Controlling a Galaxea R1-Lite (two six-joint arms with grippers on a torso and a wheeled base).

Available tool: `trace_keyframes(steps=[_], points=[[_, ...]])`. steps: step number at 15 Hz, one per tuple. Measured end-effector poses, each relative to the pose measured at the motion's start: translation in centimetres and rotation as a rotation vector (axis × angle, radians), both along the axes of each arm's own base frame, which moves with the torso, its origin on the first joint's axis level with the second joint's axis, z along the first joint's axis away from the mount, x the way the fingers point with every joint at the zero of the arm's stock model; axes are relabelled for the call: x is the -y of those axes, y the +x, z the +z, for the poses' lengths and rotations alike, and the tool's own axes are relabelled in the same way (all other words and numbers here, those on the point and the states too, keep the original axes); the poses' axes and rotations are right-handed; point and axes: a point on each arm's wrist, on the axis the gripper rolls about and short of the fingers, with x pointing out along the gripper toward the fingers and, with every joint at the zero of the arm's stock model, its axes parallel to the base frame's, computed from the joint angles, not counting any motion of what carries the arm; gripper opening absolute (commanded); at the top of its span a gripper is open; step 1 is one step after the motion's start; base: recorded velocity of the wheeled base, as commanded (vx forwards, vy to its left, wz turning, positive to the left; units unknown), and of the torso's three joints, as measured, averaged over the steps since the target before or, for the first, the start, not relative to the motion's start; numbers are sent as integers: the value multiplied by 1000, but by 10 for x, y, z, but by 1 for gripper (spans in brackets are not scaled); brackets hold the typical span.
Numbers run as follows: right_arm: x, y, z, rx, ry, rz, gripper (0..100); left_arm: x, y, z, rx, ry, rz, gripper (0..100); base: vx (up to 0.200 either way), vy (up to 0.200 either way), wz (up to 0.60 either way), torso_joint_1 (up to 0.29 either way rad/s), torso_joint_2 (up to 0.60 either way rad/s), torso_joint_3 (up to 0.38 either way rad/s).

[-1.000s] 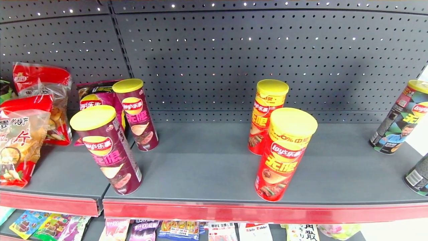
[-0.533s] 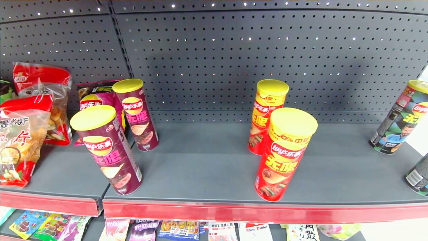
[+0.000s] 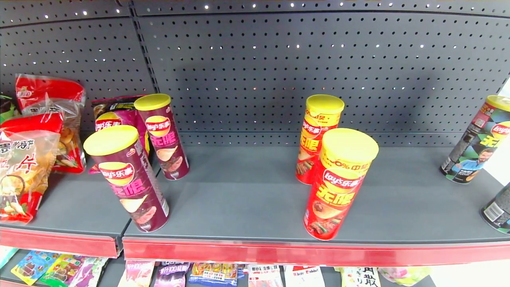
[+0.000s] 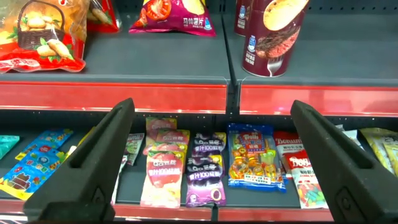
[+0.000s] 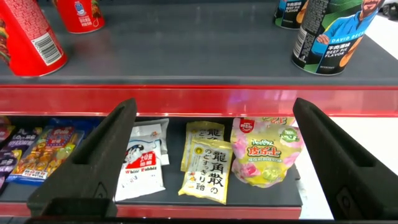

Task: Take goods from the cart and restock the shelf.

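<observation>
With my left end effector (image 4: 211, 112) and right end effector (image 5: 214, 109) both spread wide and empty, facing the shelf (image 3: 247, 199) where the front red can (image 3: 338, 183) stands, I reckon I'm between placements and must next fetch goods from the cart.

The left gripper (image 4: 211, 107) and right gripper (image 5: 214, 104) are held wide open, facing the shelf (image 4: 155, 65) front edge.
</observation>
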Motion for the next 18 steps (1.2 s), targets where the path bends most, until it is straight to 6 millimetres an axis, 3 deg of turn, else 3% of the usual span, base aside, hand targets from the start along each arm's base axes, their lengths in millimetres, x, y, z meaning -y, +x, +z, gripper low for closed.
trace_keyframes(steps=[18], points=[[0,0,0,-1,0,-3,100,0,0,0,0,0,0,100,0,0,0,0,0,0]])
